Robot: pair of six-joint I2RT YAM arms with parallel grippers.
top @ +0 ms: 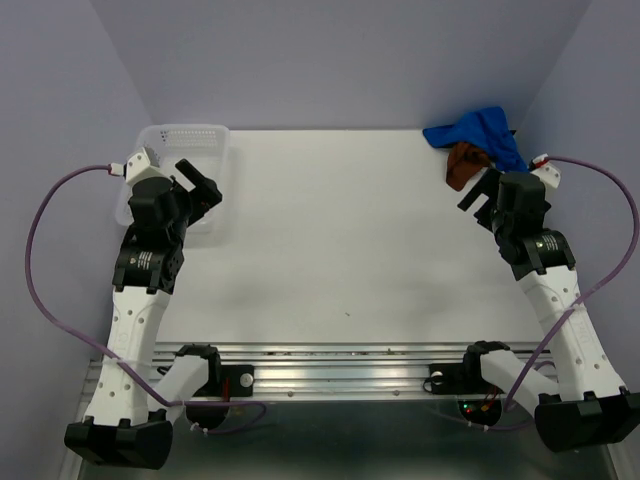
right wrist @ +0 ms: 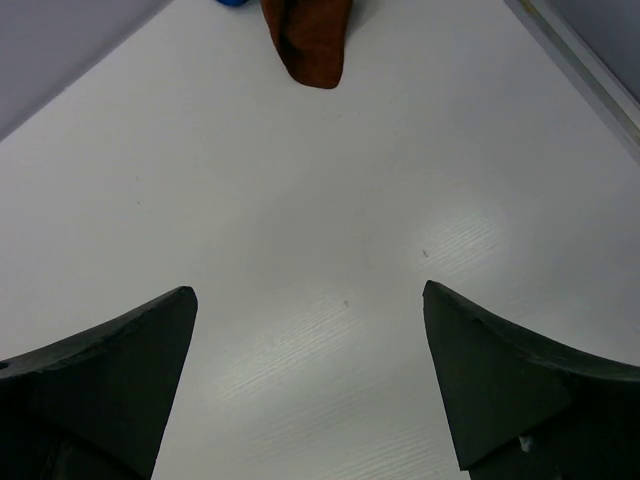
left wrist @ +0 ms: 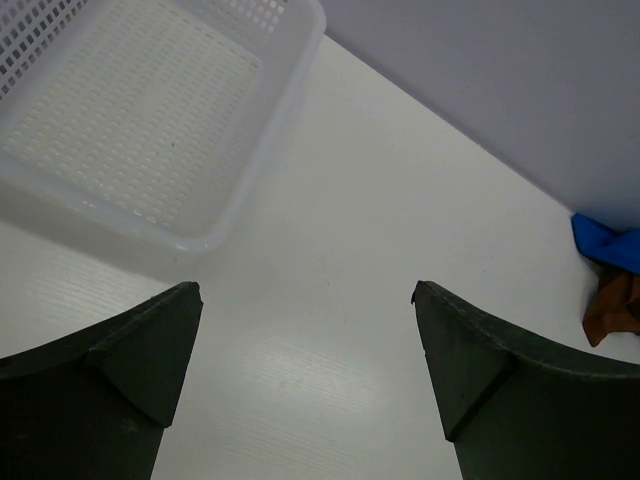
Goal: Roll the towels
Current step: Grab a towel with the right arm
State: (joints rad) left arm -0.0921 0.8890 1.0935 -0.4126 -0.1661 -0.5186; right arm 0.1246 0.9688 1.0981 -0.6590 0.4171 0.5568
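A bright blue towel [top: 478,133] lies crumpled at the table's far right corner. A rust-brown towel [top: 464,164] lies bunched against its near side. The brown towel shows at the top of the right wrist view [right wrist: 308,38] and both show small at the right edge of the left wrist view, the blue towel [left wrist: 606,243] above the brown towel [left wrist: 612,308]. My right gripper [top: 480,194] is open and empty, just near and right of the brown towel. My left gripper [top: 202,185] is open and empty at the far left, beside the basket.
A white perforated plastic basket [top: 178,142] stands empty at the far left corner, seen close in the left wrist view [left wrist: 150,120]. Lilac walls close the table on the back and sides. An aluminium rail [top: 340,365] runs along the near edge.
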